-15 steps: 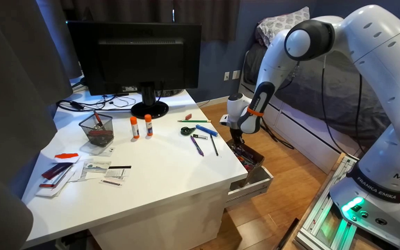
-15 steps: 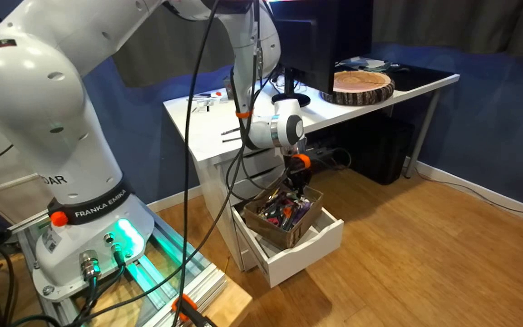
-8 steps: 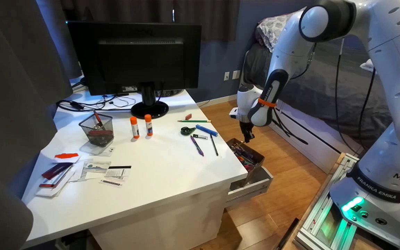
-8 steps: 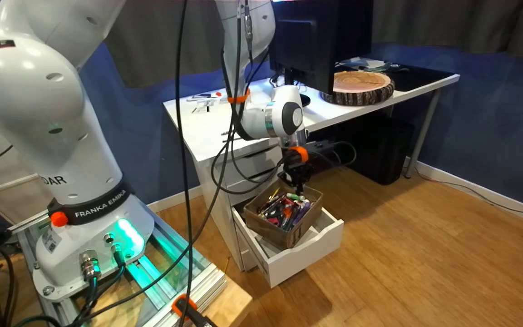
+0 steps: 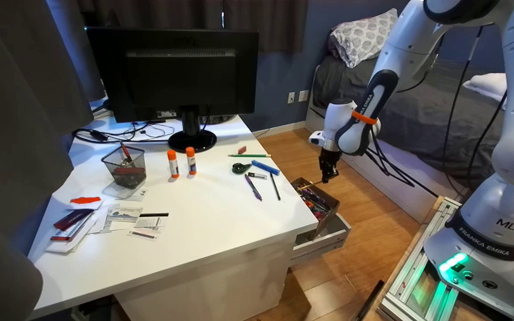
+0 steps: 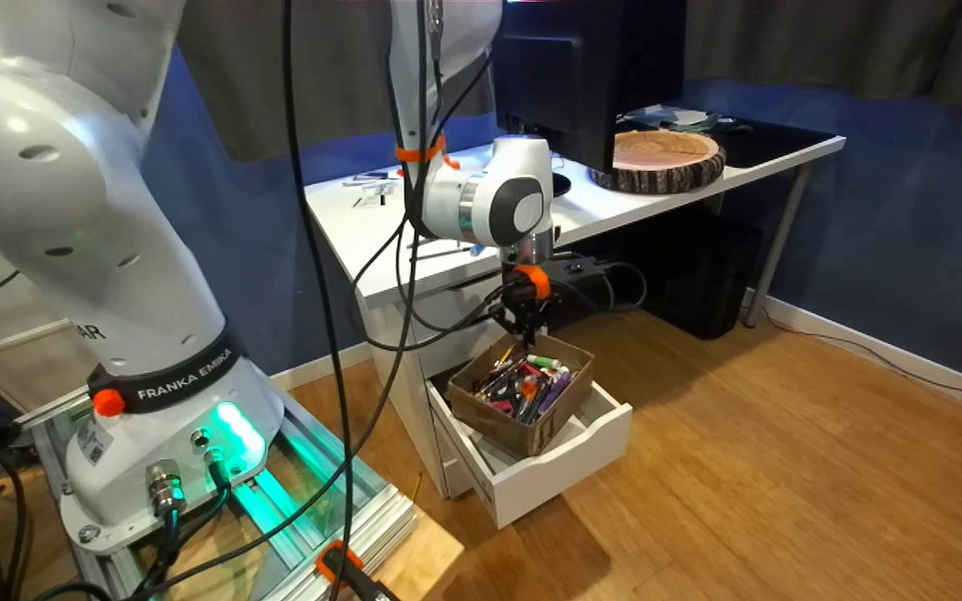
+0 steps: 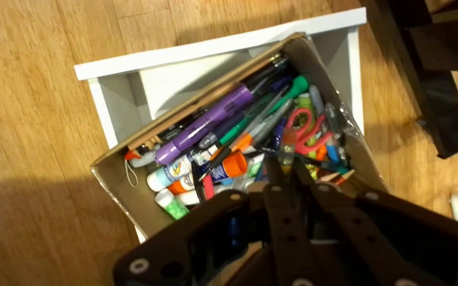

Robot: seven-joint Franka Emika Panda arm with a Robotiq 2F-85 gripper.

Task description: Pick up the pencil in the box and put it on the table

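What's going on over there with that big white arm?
A robot arm seems to have a thin yellowish pencil gripped in its claw, over a cardboard box full of stationery. That box sits in the open drawer. The pencil is meant for the white desk but isn't there yet; whether its far end is clear of the box is hard to tell.

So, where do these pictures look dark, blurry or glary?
In the wrist view, the fingers are dark and soft-edged, the purple marker looks slightly soft, and a shadow darkens the floor at lower left; in an exterior view, another shadow lies below the drawer; in both exterior views, a green light glares on the base.
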